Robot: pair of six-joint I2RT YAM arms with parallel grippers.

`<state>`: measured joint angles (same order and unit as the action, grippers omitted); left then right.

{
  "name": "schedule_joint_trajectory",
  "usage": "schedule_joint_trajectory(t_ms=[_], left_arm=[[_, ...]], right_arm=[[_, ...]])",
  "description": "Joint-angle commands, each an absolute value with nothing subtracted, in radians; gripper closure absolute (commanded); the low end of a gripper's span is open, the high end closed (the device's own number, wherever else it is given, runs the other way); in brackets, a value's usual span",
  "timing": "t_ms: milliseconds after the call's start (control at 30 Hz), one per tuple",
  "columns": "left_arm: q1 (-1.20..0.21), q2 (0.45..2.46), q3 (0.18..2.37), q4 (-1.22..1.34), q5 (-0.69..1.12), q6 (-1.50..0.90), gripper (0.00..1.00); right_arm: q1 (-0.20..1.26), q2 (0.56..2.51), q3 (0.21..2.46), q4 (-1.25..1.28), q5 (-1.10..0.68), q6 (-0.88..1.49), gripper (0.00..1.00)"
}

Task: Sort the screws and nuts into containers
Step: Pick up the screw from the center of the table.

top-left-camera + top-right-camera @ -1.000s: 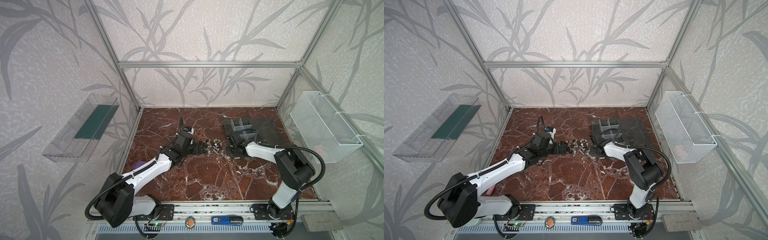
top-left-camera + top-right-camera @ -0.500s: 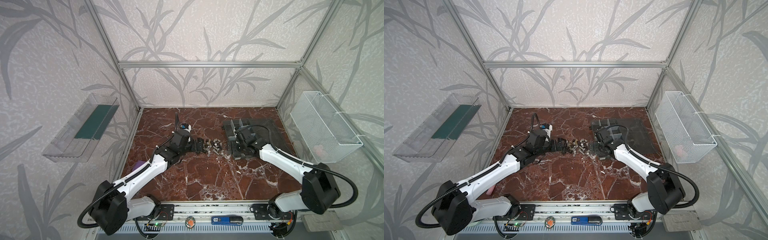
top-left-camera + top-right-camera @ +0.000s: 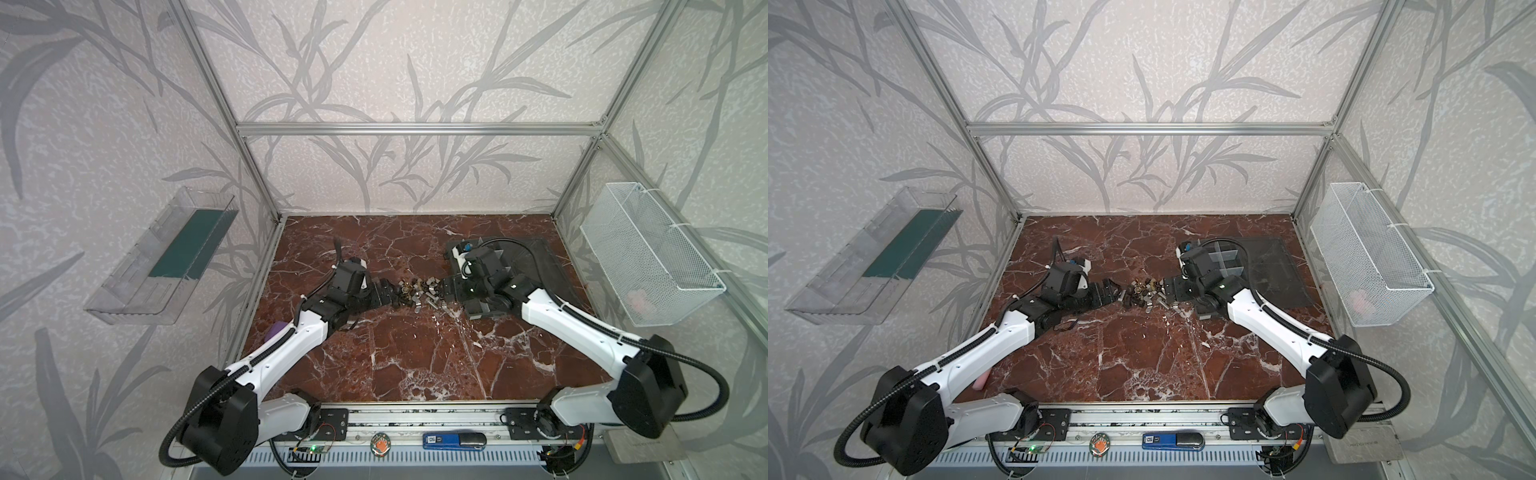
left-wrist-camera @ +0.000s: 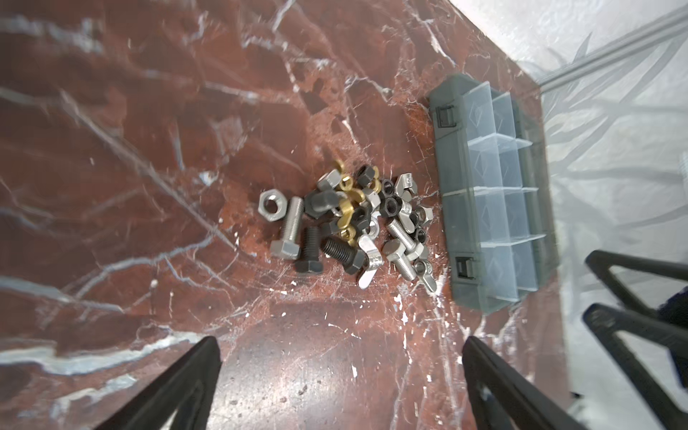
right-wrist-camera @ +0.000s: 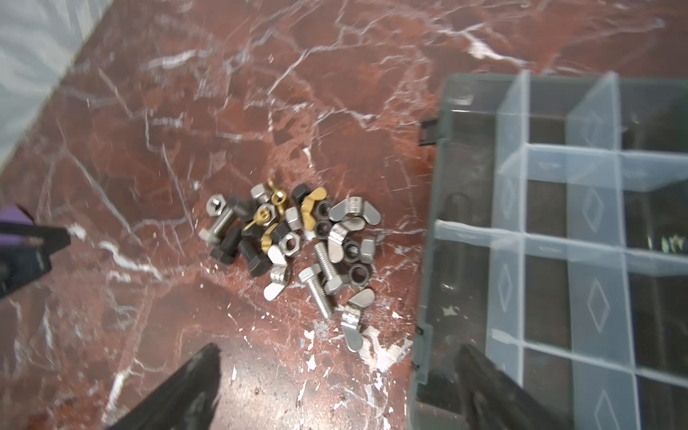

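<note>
A loose heap of small silver, black and brass screws and nuts (image 4: 346,223) lies on the red-brown marble tabletop (image 4: 149,149). It sits just beside the latch-side wall of a flat dark grey plastic organizer box (image 4: 456,208) with translucent dividers. The box's smoky lid (image 3: 1271,266) is folded back flat. The left gripper (image 4: 337,383) and the right gripper (image 5: 337,387) face each other from opposite sides of the heap. Each has its black fingers spread wide, with nothing held between them.
</note>
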<state>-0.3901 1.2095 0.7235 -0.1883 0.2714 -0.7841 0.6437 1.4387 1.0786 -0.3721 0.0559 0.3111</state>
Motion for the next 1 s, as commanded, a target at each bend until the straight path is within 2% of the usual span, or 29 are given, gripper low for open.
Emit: schedule_joint_trajectory(t_ms=[0, 167, 233, 367, 833, 967], left_arm=[[-0.323, 1.208, 0.664, -0.033, 0.479, -0.943, 0.01], [-0.313, 1.203, 0.645, -0.043, 0.5, -0.954, 0.01], [-0.313, 1.194, 0.642, -0.05, 0.495, -0.946, 0.01], [-0.313, 1.176, 0.649, -0.091, 0.465, -0.917, 0.01], [-0.314, 1.175, 0.64, -0.088, 0.454, -0.912, 0.01], [-0.314, 1.177, 0.641, -0.089, 0.453, -0.905, 0.01]], right_arm=[[0.667, 1.533, 1.12, -0.468, 0.084, 0.247, 0.16], [0.745, 1.7, 1.187, -0.546, 0.115, 0.221, 0.24], [0.746, 1.775, 1.2, -0.559, 0.111, 0.232, 0.37], [0.746, 1.845, 1.202, -0.539, 0.106, 0.238, 0.46], [0.747, 1.946, 1.271, -0.535, 0.146, 0.194, 0.47], [0.746, 1.964, 1.294, -0.531, 0.147, 0.187, 0.52]])
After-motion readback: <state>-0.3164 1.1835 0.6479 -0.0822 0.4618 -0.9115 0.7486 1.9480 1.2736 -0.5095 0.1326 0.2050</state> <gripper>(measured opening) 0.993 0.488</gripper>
